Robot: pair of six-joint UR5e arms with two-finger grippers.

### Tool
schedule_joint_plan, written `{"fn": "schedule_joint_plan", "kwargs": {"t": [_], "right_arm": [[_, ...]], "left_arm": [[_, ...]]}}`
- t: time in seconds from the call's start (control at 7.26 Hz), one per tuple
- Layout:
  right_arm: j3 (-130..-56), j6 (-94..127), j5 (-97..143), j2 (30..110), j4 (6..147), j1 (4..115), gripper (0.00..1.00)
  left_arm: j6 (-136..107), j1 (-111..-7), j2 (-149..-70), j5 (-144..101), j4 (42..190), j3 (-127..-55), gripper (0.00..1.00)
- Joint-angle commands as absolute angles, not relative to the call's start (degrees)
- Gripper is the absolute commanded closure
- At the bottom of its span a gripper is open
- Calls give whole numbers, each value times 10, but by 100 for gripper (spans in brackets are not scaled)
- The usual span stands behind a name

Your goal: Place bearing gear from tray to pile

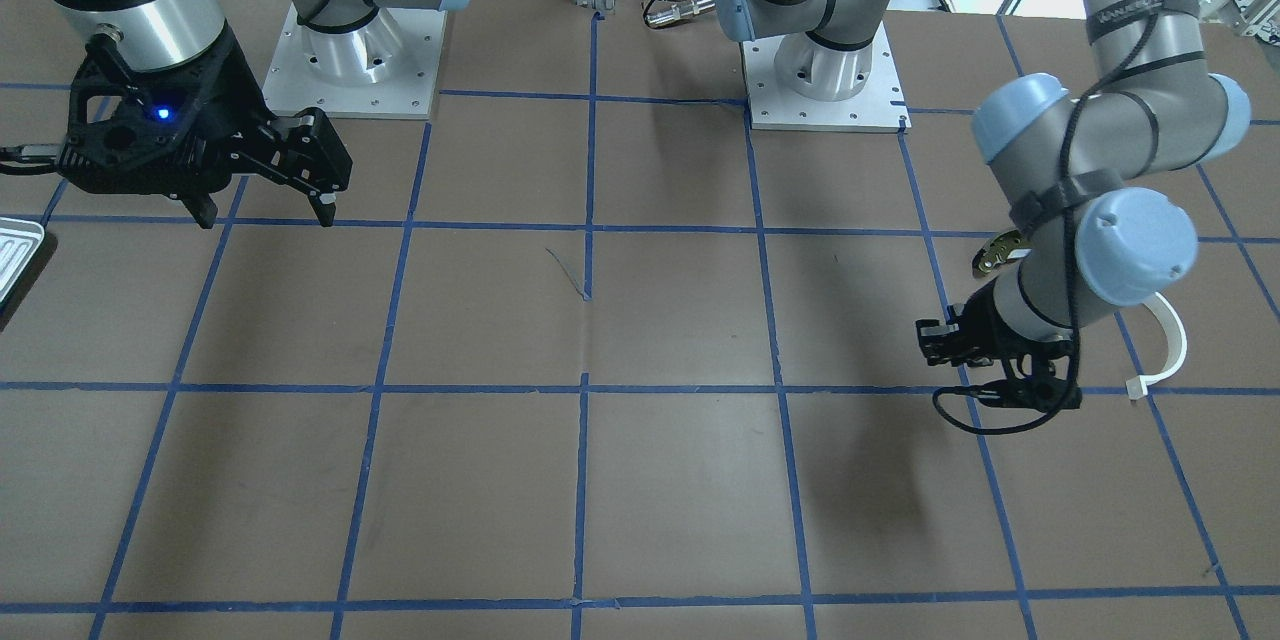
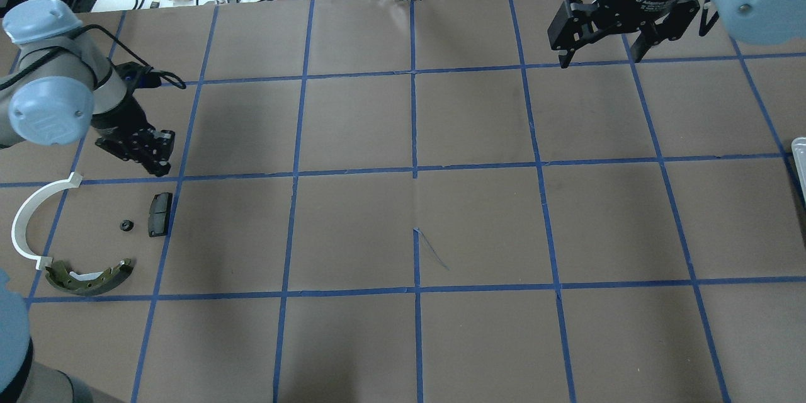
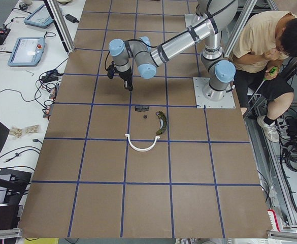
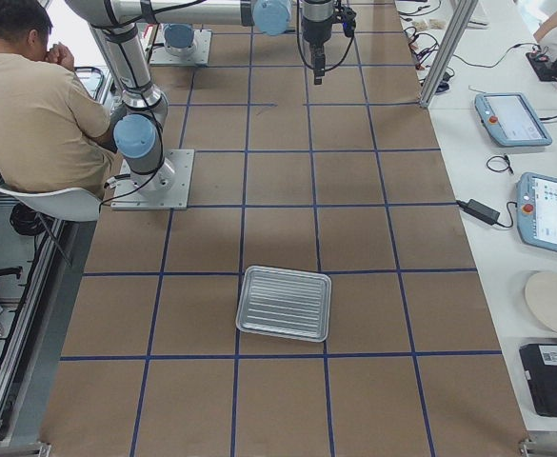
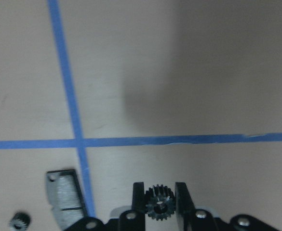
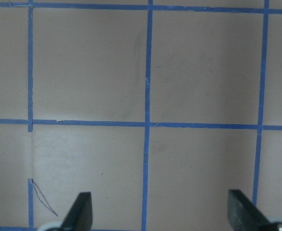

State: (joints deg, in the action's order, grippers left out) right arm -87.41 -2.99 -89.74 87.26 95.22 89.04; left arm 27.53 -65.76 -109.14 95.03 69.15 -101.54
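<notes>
Two small black gears: held gear [image 5: 160, 203] clamped between left gripper [image 2: 156, 164] fingers over the brown blue-taped table [image 2: 478, 227], near the pile; loose gear [image 2: 126, 225] lies among one black pad [image 2: 160, 214], one white arc [image 2: 17, 227], one bronze shoe [image 2: 66, 281]. One tray [image 4: 284, 303] well apart; right gripper [image 2: 598, 58] jaws apart; one seated operator [image 3: 262, 46] behind the bases.

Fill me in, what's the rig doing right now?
The left gripper is shut on a small black gear and hovers right beside the pile: a black pad, another small gear lying on the table, a white arc and a bronze shoe. The gear is not yet set down. The tray sits far off on the robot's right side. The right gripper hangs open over bare table and holds nothing.
</notes>
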Motion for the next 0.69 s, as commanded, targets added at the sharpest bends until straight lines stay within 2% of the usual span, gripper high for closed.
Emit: {"fn": "schedule_joint_plan", "kwargs": {"t": [0.0,0.55], "right_arm": [[-874,-31,-897,874,952,890,0],[-875,-31,-897,874,952,890,0]], "left_arm": [[396,-562,-1098,951,685,-1037,100],[453,-519,-1101,951,644,-1087,100]]}}
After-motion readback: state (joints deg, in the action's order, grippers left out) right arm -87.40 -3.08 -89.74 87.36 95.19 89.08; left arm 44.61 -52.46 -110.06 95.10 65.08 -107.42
